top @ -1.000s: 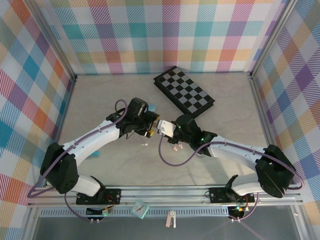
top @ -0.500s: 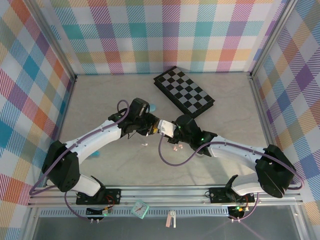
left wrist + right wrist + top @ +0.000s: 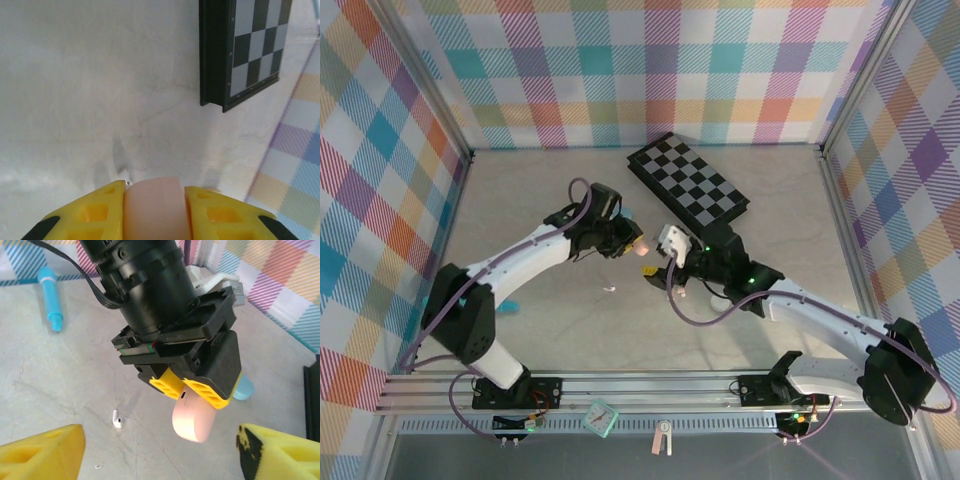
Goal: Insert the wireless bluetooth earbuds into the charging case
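Top view: left gripper (image 3: 632, 243) is clamped on the pale pink pebble-shaped plastic case (image 3: 643, 246) near mid-table. Left wrist cam: its yellow fingers (image 3: 95, 212) squeeze that case from both sides. Right wrist cam: right gripper (image 3: 160, 442) gaping wide, and a tiny white plastic earbud (image 3: 116, 419) is lying loose on the table (image 3: 50, 375) just beside the case.

Between left pincer (image 3: 154, 210) jaws the charging case (image 3: 192, 419), earbud (image 3: 116, 419) on table (image 3: 550, 200) nearby, chessboard (image 3: 687, 183) behind them

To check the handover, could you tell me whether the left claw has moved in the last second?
Yes. The left claw, gripping the pink charging case, has shifted up and right in the top view, towards the chessboard.
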Available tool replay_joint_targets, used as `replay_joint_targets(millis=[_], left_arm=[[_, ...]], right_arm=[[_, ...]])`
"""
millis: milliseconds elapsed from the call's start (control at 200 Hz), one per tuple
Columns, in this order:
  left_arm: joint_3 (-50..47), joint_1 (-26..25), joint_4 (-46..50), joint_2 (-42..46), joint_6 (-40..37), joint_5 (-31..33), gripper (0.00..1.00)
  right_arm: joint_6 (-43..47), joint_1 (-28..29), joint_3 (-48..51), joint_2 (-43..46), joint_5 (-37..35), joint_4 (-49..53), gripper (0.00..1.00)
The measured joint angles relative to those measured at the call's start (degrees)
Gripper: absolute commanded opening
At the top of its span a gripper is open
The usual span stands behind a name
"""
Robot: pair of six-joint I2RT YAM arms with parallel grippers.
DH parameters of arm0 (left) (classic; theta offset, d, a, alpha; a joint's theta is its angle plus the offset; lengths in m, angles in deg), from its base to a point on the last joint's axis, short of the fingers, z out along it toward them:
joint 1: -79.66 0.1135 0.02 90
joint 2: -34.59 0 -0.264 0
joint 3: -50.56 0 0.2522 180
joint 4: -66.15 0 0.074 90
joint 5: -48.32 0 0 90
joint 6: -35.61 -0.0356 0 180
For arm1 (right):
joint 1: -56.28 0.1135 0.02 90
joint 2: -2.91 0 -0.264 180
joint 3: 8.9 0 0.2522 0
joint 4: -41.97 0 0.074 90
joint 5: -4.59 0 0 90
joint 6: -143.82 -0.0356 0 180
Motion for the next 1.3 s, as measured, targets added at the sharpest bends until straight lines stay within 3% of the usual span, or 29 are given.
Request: replay_joint_targets(millis=[200, 500, 555, 715, 1115, 1300], left_arm=[[4.79, 0.17, 0.31, -10.78, -14.08, -5.05, 0.0], [10.67, 0.17, 5.44, -23.85, -23.82, -9.94, 0.06], [11.41, 0.17, 6.1, -24.33, -24.33, -10.69, 0.11], [11.96, 0.17, 7.98, -24.37, -25.77, -9.84, 0.39], [11.58, 0.15, 8.92, -23.15, -26.97, -8.48, 0.79], [10.84, 0.57, 11.87, -20.5, -27.47, -3.48, 0.92]], right_arm=[[-6.67, -3.54, 4.13, 2.19, 1.22, -0.42, 0.83], [-12.31, -5.2, 7.08, 5.77, 1.01, -0.44, 0.83], [-12.7, -5.2, 7.21, 6.03, 0.96, -0.46, 0.83], [-13.14, -5.27, 7.26, 6.14, 0.74, -0.44, 0.83], [-15.93, -6.8, 7.26, 4.52, 0.79, -0.52, 0.82], [-18.51, -7.69, 7.26, 4.31, 0.81, -0.76, 0.82]])
